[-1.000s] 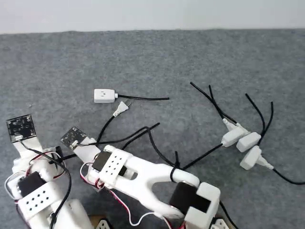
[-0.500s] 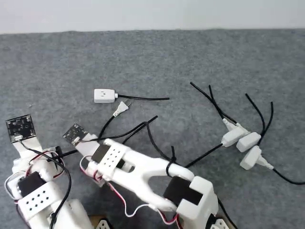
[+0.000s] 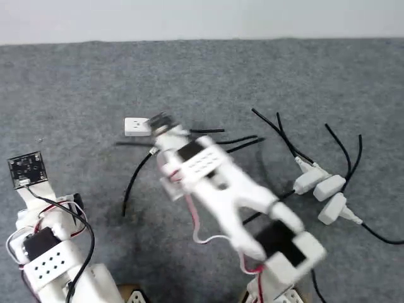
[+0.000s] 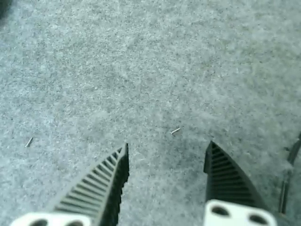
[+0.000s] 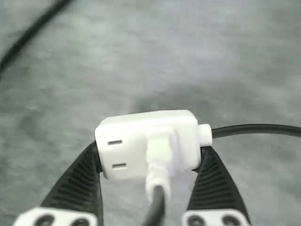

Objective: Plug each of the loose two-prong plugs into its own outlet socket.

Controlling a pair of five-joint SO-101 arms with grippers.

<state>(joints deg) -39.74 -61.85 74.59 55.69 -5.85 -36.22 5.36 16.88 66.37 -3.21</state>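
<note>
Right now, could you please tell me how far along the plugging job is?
Not done yet: three plug-and-socket pairs look joined. In hand: the right hand holds a joined pair near the last socket, the loose plug lying by it. Left: seating that plug; the left hand hangs open over bare mat.

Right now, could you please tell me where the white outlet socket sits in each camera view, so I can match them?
High view: the white outlet socket lies left of centre on the grey carpet, at the right arm's tip.
Right wrist view: another socket, with a plug in it, sits between the fingers of the right gripper.
Left wrist view: this camera faces carpet beyond the left gripper.
Shared landmark: the right gripper, in the high and right wrist views.
</note>
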